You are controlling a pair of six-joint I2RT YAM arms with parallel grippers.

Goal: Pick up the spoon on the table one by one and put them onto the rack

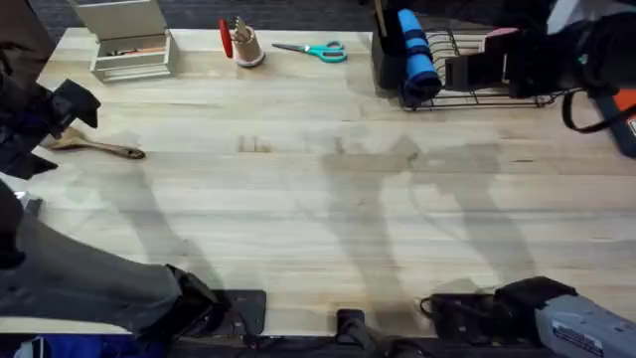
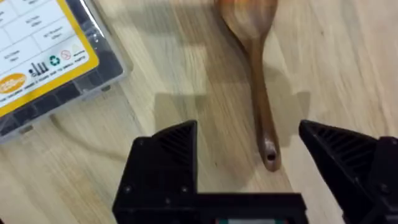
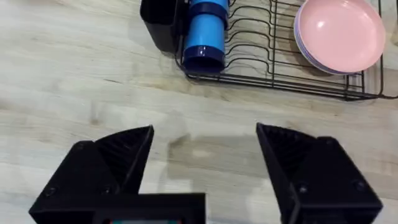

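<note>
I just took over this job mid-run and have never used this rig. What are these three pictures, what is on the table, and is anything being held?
It is two robot arms at a wooden table, each ending in a two-finger gripper. The overhead picture looks down from above the arms' bases. The other two come from cameras on the wrists, so each shows its own black fingers at the bottom.

The left gripper is open over the handle of a wooden spoon, at the table's left edge, not gripping it. A yellow-labelled case lies beside it.

The right gripper is open and empty, in front of the rack, which holds a blue cup and a pink plate.

At the far edge are scissors and a beige box.
</note>
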